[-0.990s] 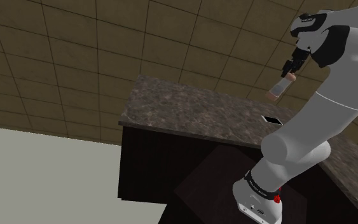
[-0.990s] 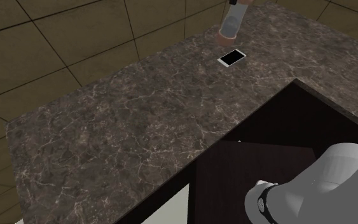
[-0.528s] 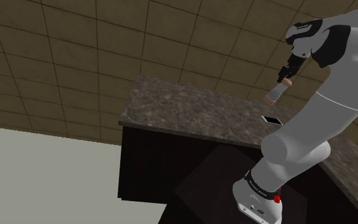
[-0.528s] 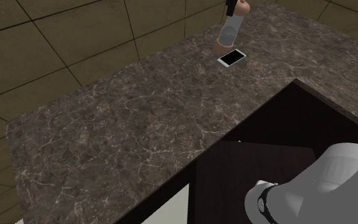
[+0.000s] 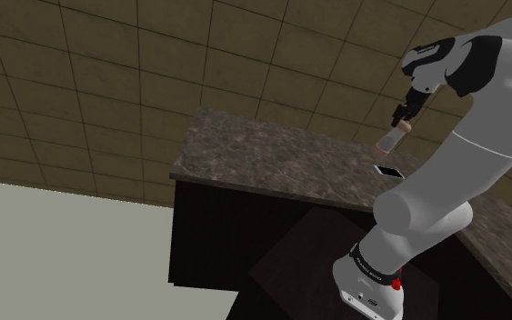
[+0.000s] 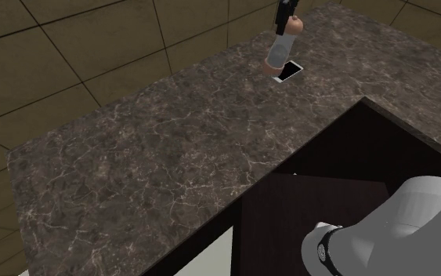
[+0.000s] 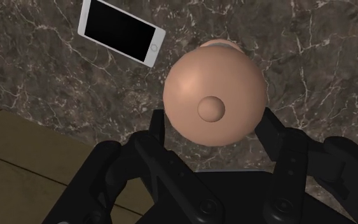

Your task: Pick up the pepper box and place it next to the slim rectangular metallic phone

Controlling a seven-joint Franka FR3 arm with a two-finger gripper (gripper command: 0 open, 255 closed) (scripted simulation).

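Note:
The pepper box [image 6: 281,47] is a tall grey cylinder with a peach-coloured round cap [image 7: 213,97]. My black gripper [image 7: 213,130] is shut on it near the cap and holds it slightly tilted just above the dark marbled counter [image 6: 171,149]. In the shoulder view the pepper box [image 5: 391,137] hangs under my gripper [image 5: 403,114], right above the phone [image 5: 389,172]. The slim phone [image 6: 290,71], white-edged with a black screen, lies flat on the counter right beside the pepper box's lower end. In the wrist view the phone [image 7: 121,32] lies close to the cap.
The counter's edge [image 5: 245,186] drops off to a dark cabinet front. A tiled wall [image 5: 108,73] rises behind the counter. My stand [image 6: 320,212] sits in a dark recess at the second exterior view's lower right. Bare counter spreads toward that view's left.
My gripper has come down with the pepper box toward the counter and shifted toward the shoulder view's left, ending close beside the phone. The phone has not moved.

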